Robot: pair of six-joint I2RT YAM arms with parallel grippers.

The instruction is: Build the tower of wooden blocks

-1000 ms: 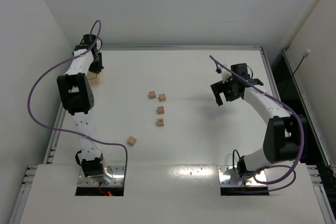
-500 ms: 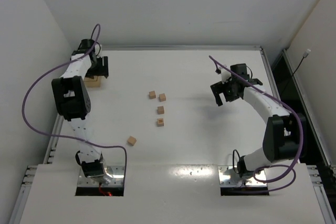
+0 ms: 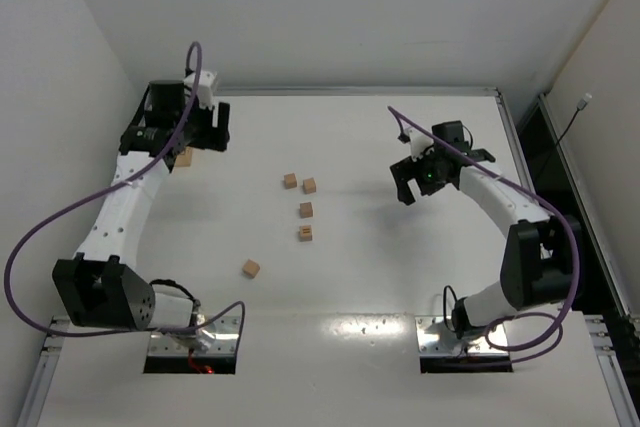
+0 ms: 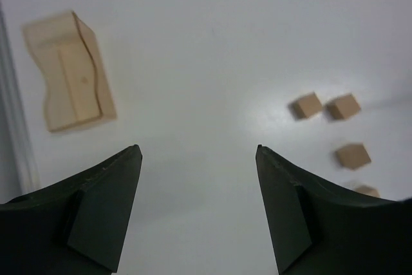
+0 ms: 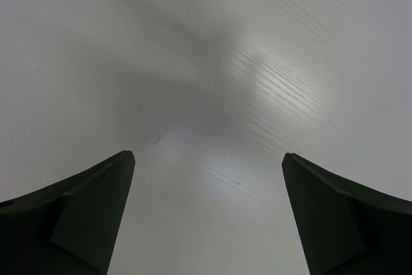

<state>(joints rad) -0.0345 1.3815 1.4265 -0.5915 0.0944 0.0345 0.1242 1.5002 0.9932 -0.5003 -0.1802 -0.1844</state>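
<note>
Judging from the left tool (image 4: 197,148), which hangs just beside the light tan wooden box, the step in hand is taken to be the fetching of a next cube. Its dark fingers are spread wide and nothing is held between them. The right tool (image 5: 207,154), well apart from the box on its right side, is spread wide too and holds nothing. Only the bare white counter (image 3: 380,277) is seen under it.

Five loose tan wooden cubes (image 3: 306,209) lie to the right of the box: four in a cluster and one alone, nearer to the arm bases than the box is.

The left tool is best lifted clear of the box before it is swung sideways, so that no finger brushes it. Two cubes of the cluster lie almost touching, so a single cube should be gripped squarely on its flat faces, or its neighbour may be pushed.

The box stands close to the raised rim (image 3: 97,272) at the left, with the side wall (image 3: 60,67) just beyond, so little room is left there. The counter to the right of the box is bare, and the return with a cube is better made from that side and from above.
</note>
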